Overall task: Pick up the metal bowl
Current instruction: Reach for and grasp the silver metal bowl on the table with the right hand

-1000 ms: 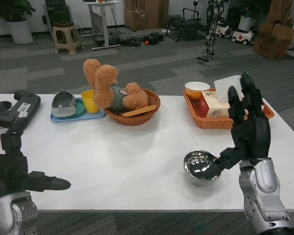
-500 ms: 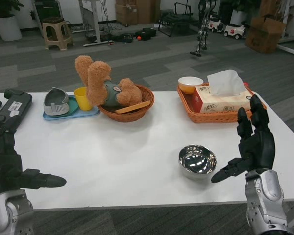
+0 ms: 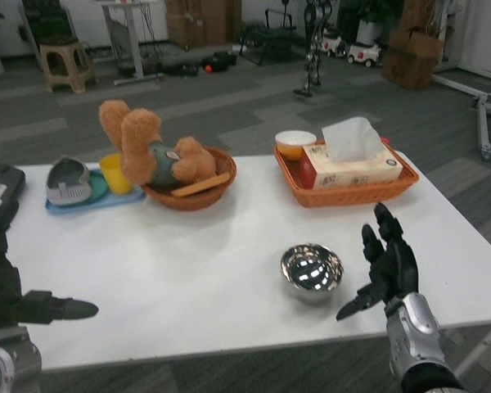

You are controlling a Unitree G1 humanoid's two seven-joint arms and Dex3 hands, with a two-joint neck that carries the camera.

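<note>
The shiny metal bowl point(image 3: 311, 271) stands upright on the white table point(image 3: 204, 262), right of centre near the front edge. My right hand point(image 3: 383, 266) is just to the right of the bowl, apart from it, with its fingers spread and nothing in it. My left hand point(image 3: 20, 299) waits at the front left corner, a finger pointing inward, holding nothing.
An orange basket point(image 3: 348, 187) with a tissue box point(image 3: 350, 165) and a small bowl point(image 3: 295, 144) sits behind the metal bowl. A brown basket point(image 3: 192, 192) holds a teddy bear point(image 3: 147, 151). A blue tray point(image 3: 86, 195) with a yellow cup point(image 3: 114, 172) stands at the back left.
My right hand has drawn back to the right and lowered, off the bowl's rim. The camera has turned, shifting the whole scene left.
</note>
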